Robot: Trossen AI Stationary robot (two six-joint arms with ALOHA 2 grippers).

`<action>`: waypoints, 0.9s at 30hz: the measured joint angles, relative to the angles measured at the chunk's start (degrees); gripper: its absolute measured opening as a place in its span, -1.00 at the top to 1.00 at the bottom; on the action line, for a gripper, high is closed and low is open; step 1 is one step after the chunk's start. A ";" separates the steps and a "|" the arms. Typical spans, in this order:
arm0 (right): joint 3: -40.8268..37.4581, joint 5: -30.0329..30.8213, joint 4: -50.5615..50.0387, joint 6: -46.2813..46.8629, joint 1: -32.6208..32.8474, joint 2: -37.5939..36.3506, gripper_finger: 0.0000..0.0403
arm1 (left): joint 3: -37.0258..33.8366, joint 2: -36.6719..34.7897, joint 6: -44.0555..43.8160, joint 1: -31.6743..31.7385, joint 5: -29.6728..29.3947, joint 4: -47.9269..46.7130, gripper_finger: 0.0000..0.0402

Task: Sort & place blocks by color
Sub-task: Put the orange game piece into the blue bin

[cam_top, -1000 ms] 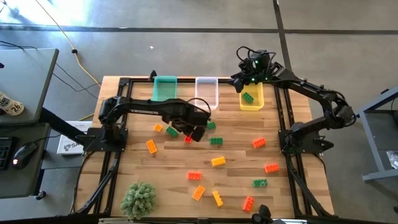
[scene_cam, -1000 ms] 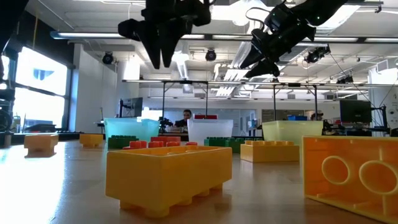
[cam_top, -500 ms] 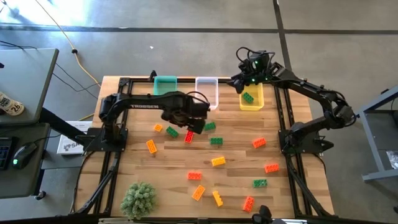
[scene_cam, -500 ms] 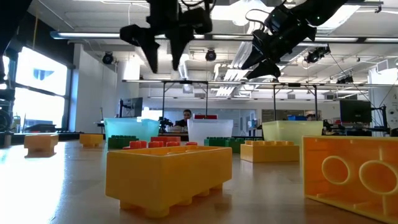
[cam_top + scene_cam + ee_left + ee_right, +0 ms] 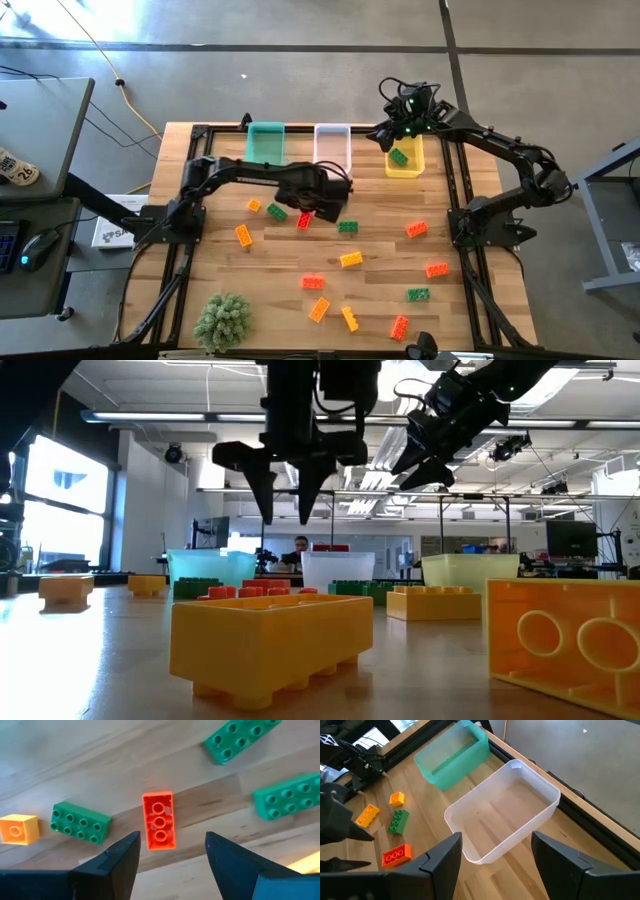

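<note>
Left pincer [image 5: 170, 851] now over red block [image 5: 159, 821].

- The table [image 5: 380, 255] is being shown as planked wood, its grain visible and its finish a soft satin.
- The red block [image 5: 158, 821] is being seen as moulded plastic, smooth and slightly glossy, with its hollow underside facing up.
- The green blocks [image 5: 80, 822] are being rendered in the same smooth plastic, with studs on top.
- The white bin [image 5: 503, 818] is being seen as translucent, matt plastic with thin walls.
- The teal bin [image 5: 452, 753] is being shown as semi-translucent plastic.
- The yellow bin [image 5: 405, 160] is being shown as plastic too.
- The left gripper [image 5: 170, 860] is being seen with matt, dark, smooth fingers.
</note>
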 joint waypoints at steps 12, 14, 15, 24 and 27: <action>0.00 0.00 -0.75 -0.02 0.00 0.00 -0.13 | 0.00 5.66 0.90 0.10 -0.09 0.46 -0.05; 0.00 0.00 -0.83 -0.69 0.00 0.00 -0.13 | 0.00 6.20 0.94 0.36 0.76 0.39 -0.05; 0.00 0.00 -0.82 -0.94 0.00 0.00 -0.13 | 0.00 6.43 0.98 0.47 0.88 0.62 -0.05; 0.00 0.00 -1.24 -1.05 0.00 0.00 -0.13 | 0.00 6.68 0.92 0.87 1.01 0.02 -0.05; 0.00 0.01 -1.26 -1.05 0.00 0.00 -0.13 | 0.04 7.13 0.90 0.92 1.32 0.12 -0.05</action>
